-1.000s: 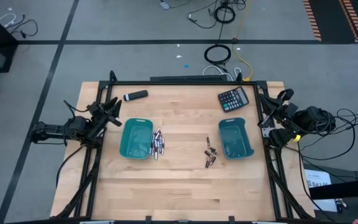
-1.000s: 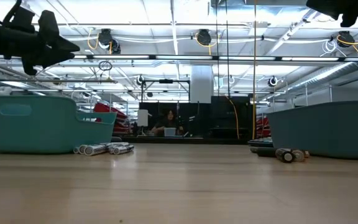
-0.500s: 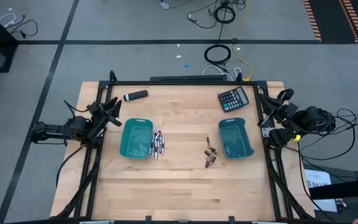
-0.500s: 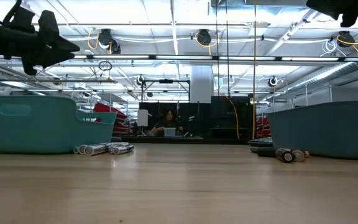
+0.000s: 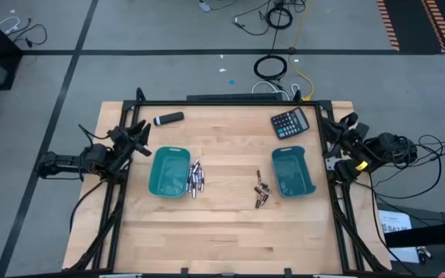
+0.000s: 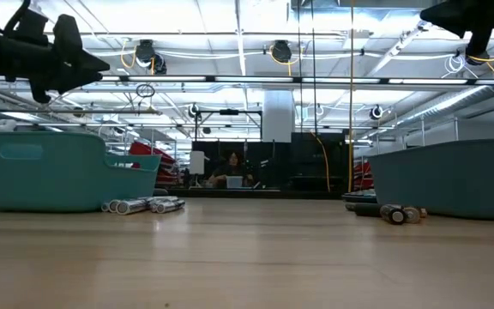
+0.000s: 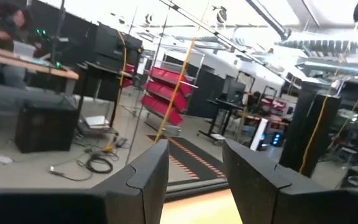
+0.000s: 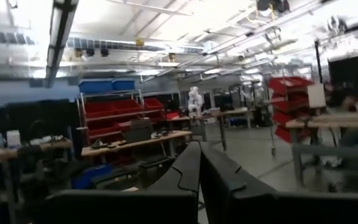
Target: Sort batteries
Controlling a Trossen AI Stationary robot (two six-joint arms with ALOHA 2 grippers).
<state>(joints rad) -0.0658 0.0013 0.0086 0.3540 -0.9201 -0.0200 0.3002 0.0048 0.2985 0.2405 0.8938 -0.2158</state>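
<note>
Several silvery-grey batteries lie on their sides on the wooden table, against the right side of the left teal tray; they also show in the low view. Several shorter dark batteries lie on the table just left of the right teal tray, and show in the low view. My left gripper hangs open and empty above the table's left edge, level. My right gripper is shut and empty above the right edge.
A black calculator lies at the far right of the table and a black marker-like cylinder at the far left. The table's near half is bare wood. A person sits far off in the room behind.
My right arm has shifted a little at the table's right edge, and its gripper reaches slightly lower in the low view.
</note>
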